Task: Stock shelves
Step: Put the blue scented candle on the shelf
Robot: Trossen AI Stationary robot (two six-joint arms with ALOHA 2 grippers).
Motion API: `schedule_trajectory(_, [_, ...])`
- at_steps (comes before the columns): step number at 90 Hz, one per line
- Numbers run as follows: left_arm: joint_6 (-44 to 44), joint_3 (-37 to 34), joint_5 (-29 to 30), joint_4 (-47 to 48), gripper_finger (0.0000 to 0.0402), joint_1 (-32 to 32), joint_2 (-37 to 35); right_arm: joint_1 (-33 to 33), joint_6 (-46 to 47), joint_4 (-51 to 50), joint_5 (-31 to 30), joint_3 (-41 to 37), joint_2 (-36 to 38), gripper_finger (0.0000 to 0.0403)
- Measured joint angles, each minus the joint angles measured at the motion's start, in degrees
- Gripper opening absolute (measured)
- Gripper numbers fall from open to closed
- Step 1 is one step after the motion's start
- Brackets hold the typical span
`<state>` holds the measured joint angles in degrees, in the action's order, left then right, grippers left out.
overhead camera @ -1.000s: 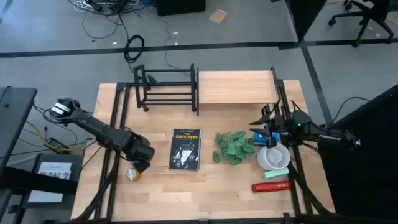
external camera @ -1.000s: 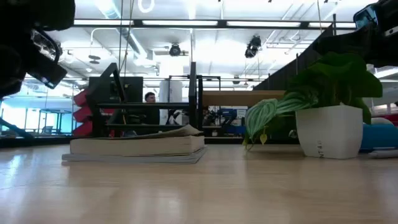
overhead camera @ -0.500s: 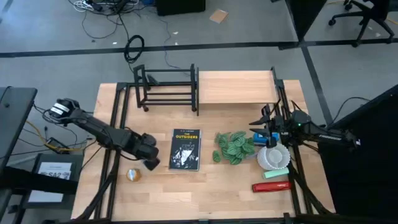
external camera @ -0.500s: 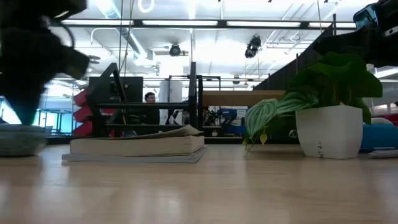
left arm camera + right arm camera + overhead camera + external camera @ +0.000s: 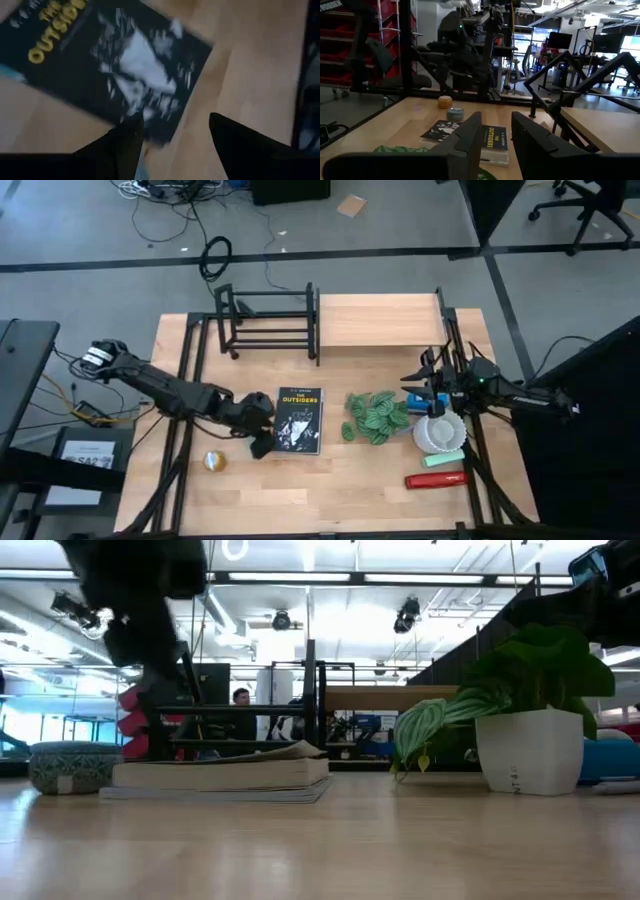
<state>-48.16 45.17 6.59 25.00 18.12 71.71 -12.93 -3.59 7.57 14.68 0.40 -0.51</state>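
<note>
A black paperback book lies flat on the table's middle. My left gripper hovers open over its near left corner, one finger above the cover and one beyond its edge. The black bar rack and the light wooden board shelf stand side by side at the far edge. A potted plant in a white pot stands right of the book. My right gripper waits open at the right, above a white plate; its wrist view shows nothing between its fingers.
A small round cushion-like object sits left of the book near the front edge. A blue item, a green bar and a red item lie at the right by the plate. Bare tabletop stretches in front of the book and plant.
My left gripper has swung toward the table's right edge, from over the small round object to the book's near left corner. The round object stays on the table behind it.
</note>
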Motion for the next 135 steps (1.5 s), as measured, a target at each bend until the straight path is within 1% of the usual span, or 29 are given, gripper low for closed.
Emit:
schedule_trajectory(3, [-0.2,0.0,-1.0,-0.7,0.0214,-0.6,0.6,0.0,0.0,0.0,0.0,0.0,0.0,0.0077])
schedule_trajectory(22, [2.1,0.0,-13.1,-10.0,0.0227,-2.3,5.5,0.0,0.0,0.1,0.0,0.0,0.0,0.0077])
schedule_trajectory(41, [2.9,0.0,-27.2,-15.9,0.023,-1.9,11.8,0.0,0.0,0.1,0.0,0.0,0.0,0.0077])
schedule_trajectory(53, [1.3,0.0,-33.4,-19.1,0.0231,-0.4,14.8,0.0,0.0,0.1,0.0,0.0,0.0,0.0077])
schedule_trajectory(60, [-0.9,0.0,-35.9,-20.9,0.0231,0.6,16.1,0.0,0.0,0.1,0.0,0.0,0.0,0.0077])
schedule_trajectory(74, [-4.7,0.0,-38.4,-22.1,0.0231,2.2,17.3,0.0,0.0,0.1,0.0,0.0,0.0,0.0077])
schedule_trajectory(85, [-7.0,0.0,-42.1,-20.7,0.0231,2.8,18.2,0.0,0.0,0.1,0.0,0.0,0.0,0.0077])
schedule_trajectory(94, [-8.1,0.0,-44.4,-17.4,0.0231,3.0,18.7,0.0,0.0,0.1,0.0,0.0,0.0,0.0077])
schedule_trajectory(113, [-14.6,0.0,-45.7,-8.0,0.0225,3.1,18.7,0.0,0.0,0.1,0.0,0.0,0.0,0.0077])
schedule_trajectory(120, [-15.2,0.1,-44.3,-3.1,0.0217,3.7,18.6,0.0,0.0,0.1,0.0,0.0,0.0,0.0077])
schedule_trajectory(135, [-17.7,0.1,-37.1,8.5,0.0203,4.5,17.0,0.0,0.0,0.1,0.0,0.0,0.0,0.0077])
